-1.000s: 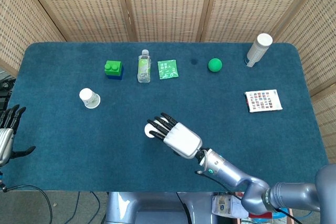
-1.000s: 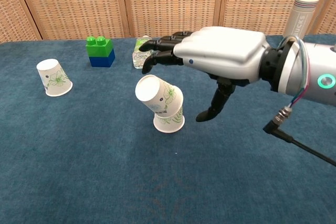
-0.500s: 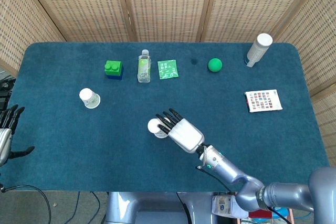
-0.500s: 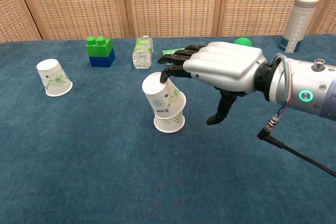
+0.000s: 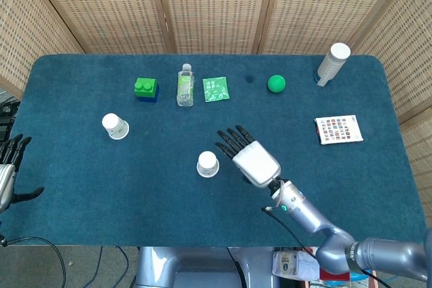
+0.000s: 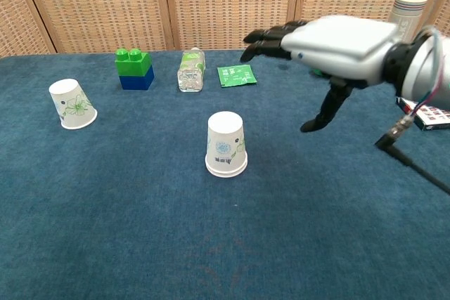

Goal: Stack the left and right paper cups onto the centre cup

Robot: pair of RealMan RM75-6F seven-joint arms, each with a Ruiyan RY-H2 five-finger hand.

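Two white paper cups with green leaf print stand nested upside down as one straight stack at the table's middle. A third cup stands upside down alone to the left. My right hand hovers open to the right of the stack, fingers spread and holding nothing, clear of the cups. My left hand sits at the far left edge, off the table, fingers apart and empty; the chest view does not show it.
Along the back lie a green-and-blue block, a lying water bottle, a green packet, a green ball and a tall white tumbler. A printed card lies at the right.
The right hand let the tilted top cup settle straight onto the centre cup, then drew back to the right. The left hand stayed put.
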